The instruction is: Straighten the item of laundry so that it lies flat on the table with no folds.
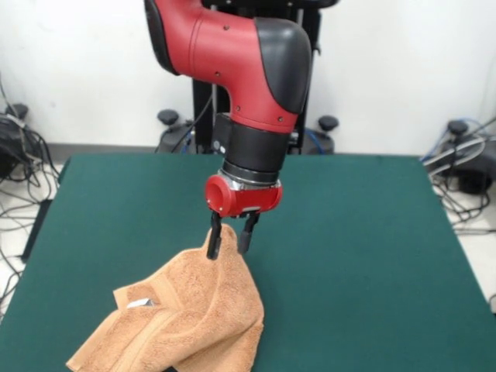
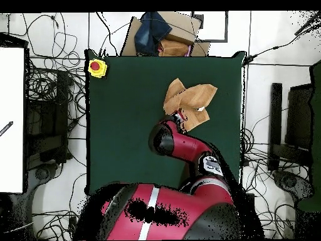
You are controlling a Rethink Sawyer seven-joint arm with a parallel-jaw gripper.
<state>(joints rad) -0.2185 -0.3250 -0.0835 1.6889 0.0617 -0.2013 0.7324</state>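
The peach-orange towel (image 1: pixel 186 322) lies crumpled near the table's (image 1: pixel 356 256) front left edge in the front view. One part of it is pulled up into a peak. My gripper (image 1: pixel 230 240) stands right at that peak, its two black fingers (image 1: pixel 215 242) open at the raised cloth, the rest draping down to the green top. In the overhead view the towel (image 2: pixel 191 98) lies folded over itself in the table's (image 2: pixel 125 125) upper right part, with my gripper (image 2: pixel 182 116) at its lower edge.
A yellow box with a red button (image 2: pixel 96 68) sits at the table's upper left corner in the overhead view. A cardboard box with cloths (image 2: pixel 164 32) stands beyond the top edge. Cables lie on the floor around the table.
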